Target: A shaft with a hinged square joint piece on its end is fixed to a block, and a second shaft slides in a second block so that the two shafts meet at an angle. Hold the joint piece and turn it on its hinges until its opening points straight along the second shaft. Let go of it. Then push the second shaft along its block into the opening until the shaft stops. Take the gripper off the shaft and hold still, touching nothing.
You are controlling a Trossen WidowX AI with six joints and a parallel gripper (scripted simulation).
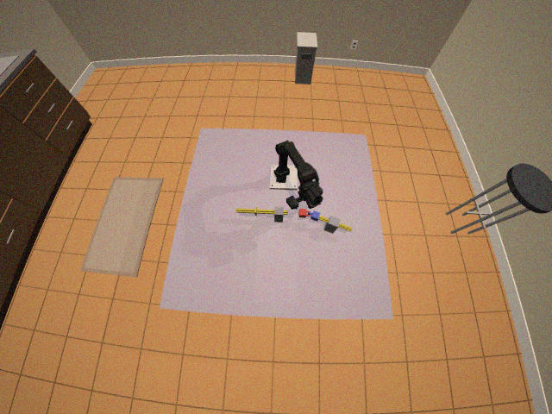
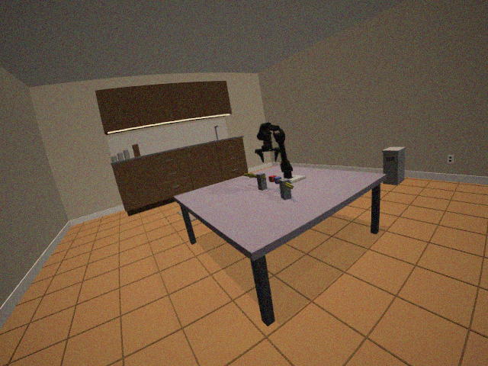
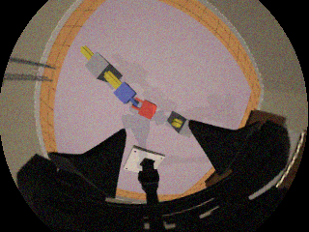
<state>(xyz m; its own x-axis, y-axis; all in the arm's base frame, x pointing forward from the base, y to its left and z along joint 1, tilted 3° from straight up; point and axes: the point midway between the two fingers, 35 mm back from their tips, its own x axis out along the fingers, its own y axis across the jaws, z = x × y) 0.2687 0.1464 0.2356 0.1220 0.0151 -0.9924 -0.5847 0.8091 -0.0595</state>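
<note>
The red joint piece (image 1: 303, 212) (image 2: 271, 178) (image 3: 148, 109) is hinged to a blue piece (image 1: 315, 216) (image 3: 126, 93) on the fixed yellow shaft (image 1: 348, 228) (image 3: 112, 78), held in a grey block (image 1: 333, 222) (image 2: 285, 191) (image 3: 98, 65). Its outer side faces the second shaft and looks roughly in line with it. The second yellow shaft (image 1: 245, 210) (image 2: 248, 174) runs through the other block (image 1: 279, 214) (image 2: 261, 181). Its near end is short of the red piece, with a gap. My gripper (image 2: 269, 160) (image 3: 158, 128) is wide open and empty, above the parts and touching none.
The white base plate (image 1: 283, 185) (image 3: 131, 163) of the arm stands behind the shafts on the pale table (image 1: 276, 285) (image 2: 236, 220). A small cross-piece (image 1: 255, 210) sits on the second shaft, left of its block. A stool (image 1: 530, 187) stands off to the right.
</note>
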